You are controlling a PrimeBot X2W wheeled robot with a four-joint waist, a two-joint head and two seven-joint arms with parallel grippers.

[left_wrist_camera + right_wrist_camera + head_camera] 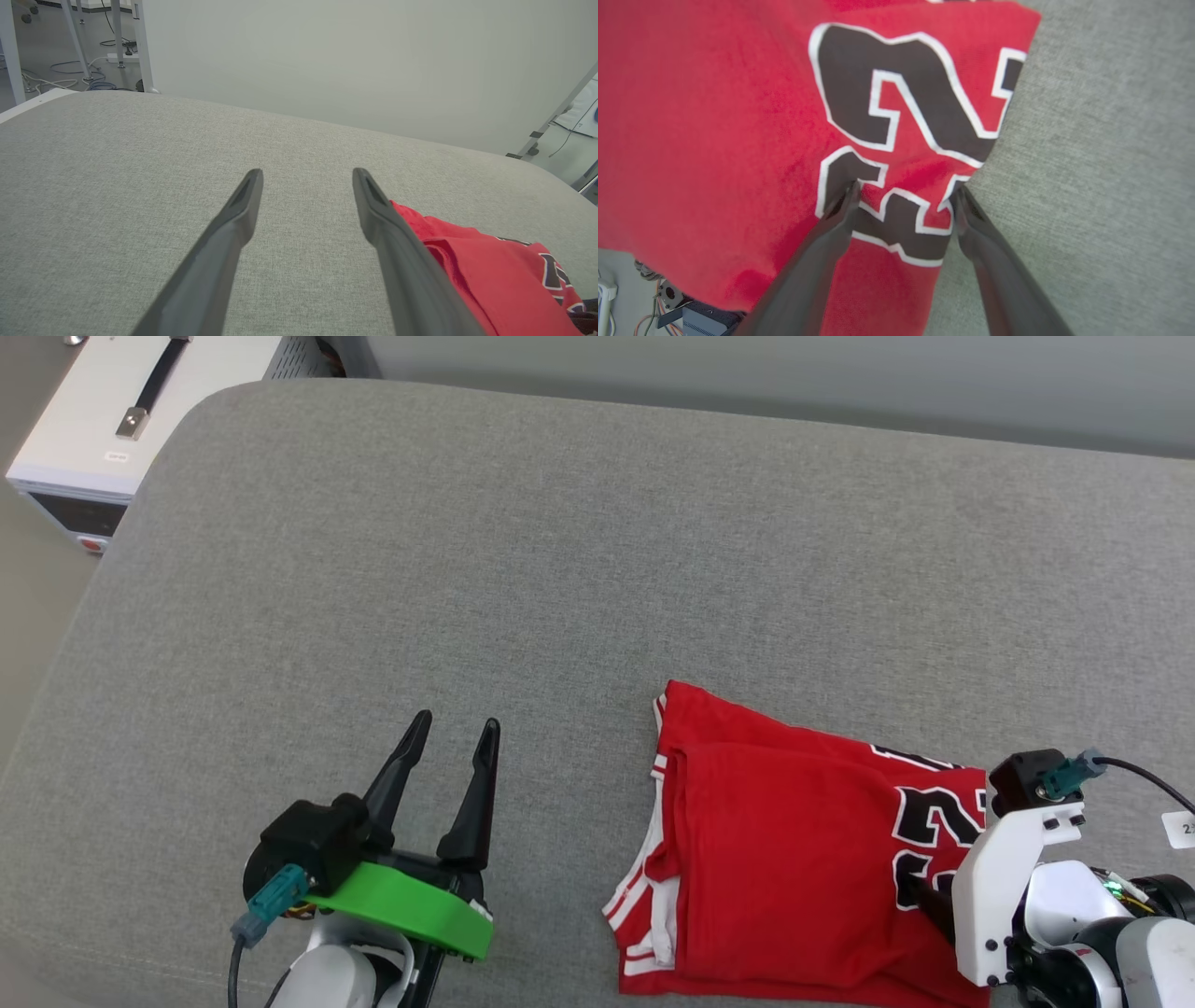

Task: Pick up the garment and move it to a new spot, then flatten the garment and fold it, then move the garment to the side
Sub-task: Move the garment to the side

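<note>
Red jersey T-shirt (784, 859), folded in layers, lies lower right of head frame on grey fabric-covered tabletop (560, 569), with striped trim at its left edge. Left end effector (458, 719) is at lower left, fingers spread apart over bare fabric, nothing between them. Right end effector (906, 186) has its fingers apart, tips over the black-and-white numeral near the shirt's edge. They are possibly touching cloth, but contact is unclear.

R hand (906, 186) spread wide over red garment (714, 116).
</note>
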